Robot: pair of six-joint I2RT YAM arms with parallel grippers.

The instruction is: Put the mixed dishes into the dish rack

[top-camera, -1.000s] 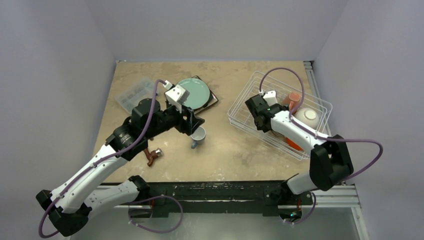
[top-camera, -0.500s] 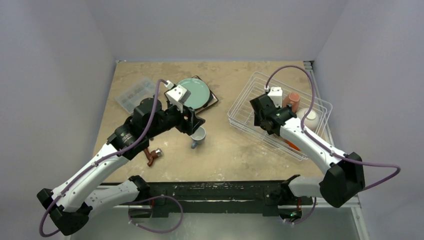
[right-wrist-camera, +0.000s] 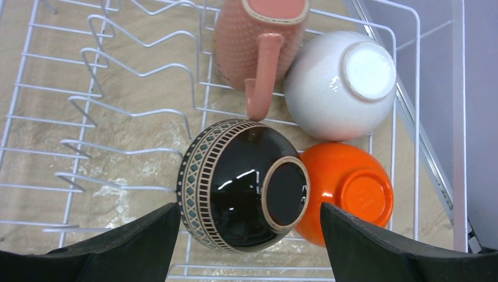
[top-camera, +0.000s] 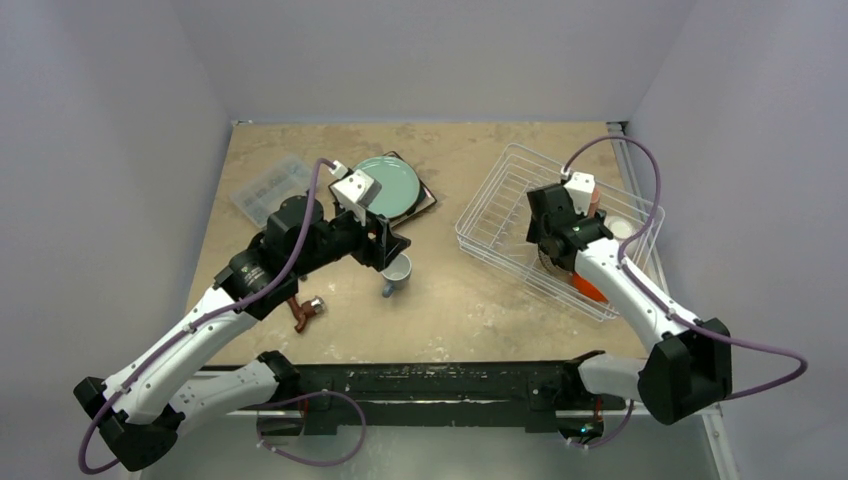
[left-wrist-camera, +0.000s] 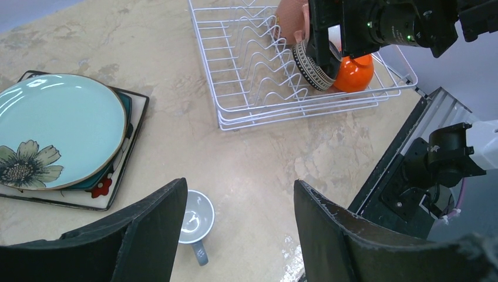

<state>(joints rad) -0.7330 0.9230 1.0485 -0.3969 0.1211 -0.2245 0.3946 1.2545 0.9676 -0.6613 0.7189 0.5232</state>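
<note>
I am working over a mottled beige stone-look tabletop (top-camera: 450, 310) closed in by plain pale lilac walls (top-camera: 420, 60), with a black mounting rail (top-camera: 440, 382) along its near edge. The large white wire dish rack (top-camera: 487, 222) sits on the right side of the table, angled. Four pieces lie mouth-down in its right-hand end: a pink speckled mug (right-wrist-camera: 252, 41) on its side, a white bowl (right-wrist-camera: 337, 88) just right of it, an orange bowl (right-wrist-camera: 346, 188), and a dark brown bowl with a patterned rim (right-wrist-camera: 235, 188) leaning on the orange one. My right gripper (right-wrist-camera: 249, 208) hangs above the dark bowl, jaws spread wide and holding nothing. On the left, a round teal plate with a flower motif (left-wrist-camera: 59, 129) is stacked on a square dark-rimmed flowered plate (left-wrist-camera: 106, 191) towards the far side. A pale blue mug (left-wrist-camera: 194, 217) stands upright on the bare table, near the stack. My left gripper (left-wrist-camera: 238, 188) hovers over it, released and empty. Further left are a clear plastic compartment box (top-camera: 268, 187) and a brown tap-like fitting with a silver end.
</note>
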